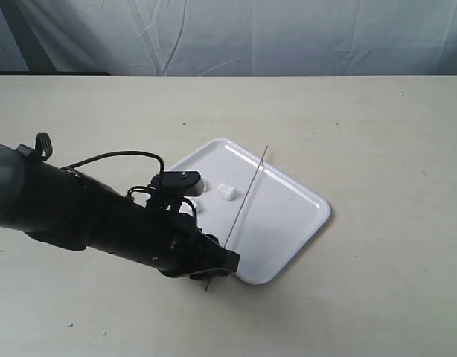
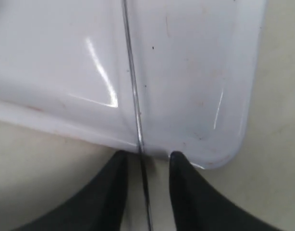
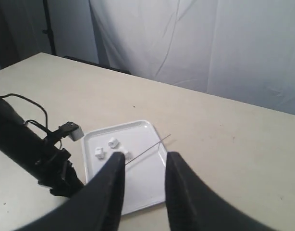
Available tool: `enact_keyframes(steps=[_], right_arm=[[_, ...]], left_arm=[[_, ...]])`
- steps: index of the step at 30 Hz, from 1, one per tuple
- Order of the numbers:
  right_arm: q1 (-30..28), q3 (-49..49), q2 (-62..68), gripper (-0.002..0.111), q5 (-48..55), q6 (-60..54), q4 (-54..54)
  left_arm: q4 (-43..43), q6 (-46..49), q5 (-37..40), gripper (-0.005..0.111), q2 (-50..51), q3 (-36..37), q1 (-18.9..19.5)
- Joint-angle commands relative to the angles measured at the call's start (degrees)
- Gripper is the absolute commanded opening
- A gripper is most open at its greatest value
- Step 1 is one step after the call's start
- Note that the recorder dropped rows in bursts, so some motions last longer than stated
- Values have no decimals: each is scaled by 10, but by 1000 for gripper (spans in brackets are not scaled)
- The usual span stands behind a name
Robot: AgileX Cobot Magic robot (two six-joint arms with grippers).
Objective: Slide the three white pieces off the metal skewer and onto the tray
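Note:
The white tray (image 1: 288,223) lies on the table. The three white pieces (image 3: 99,152) (image 3: 113,142) (image 3: 124,155) sit loose on its floor, off the rod; the exterior view shows one (image 1: 226,192) plainly and another (image 1: 196,205) partly behind the left arm's camera. The metal skewer (image 1: 247,195) is bare and slants across the tray, its tip past the far rim. My left gripper (image 2: 147,156) (image 1: 213,274) is at the tray's near rim, open, with the skewer (image 2: 132,77) running between its fingers and a gap on each side. My right gripper (image 3: 145,156) hangs open and empty high above the table.
The left arm (image 1: 87,216) with its cable stretches over the table left of the tray (image 3: 145,185). A grey-white curtain (image 1: 251,33) hangs behind the beige table (image 1: 377,134).

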Motion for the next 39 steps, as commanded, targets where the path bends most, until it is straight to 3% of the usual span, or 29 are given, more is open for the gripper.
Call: enact_keyframes(steps=[1, 6, 7, 10, 16, 24, 29, 36, 39], right_arm=[[0, 31, -24, 28, -3, 25, -32], [0, 139, -26, 28, -95, 44, -47], [0, 158, -26, 28, -122, 44, -58], [0, 183, -26, 25, -159, 89, -136], [0, 183, -26, -1, -136, 226, -238], [0, 183, -42, -1, -114, 368, -375], [0, 189, -115, -1, -115, 401, -385], [0, 226, -134, -1, -177, 415, -353], [0, 262, -134, -1, -217, 423, -370]], left_arm=[[7, -2, 10, 34, -13, -4, 0], [66, -2, -35, 2, -91, -2, 0], [74, -2, -56, 0, -111, 2, 0], [92, -2, -141, 0, -200, 34, 0], [121, -1, -225, 0, -338, 90, 0], [117, -2, -267, 0, -534, 162, -1], [99, -2, -274, 0, -626, 205, -1], [83, -2, -266, 0, -687, 245, -1], [97, 8, -314, 0, -693, 254, -1]])
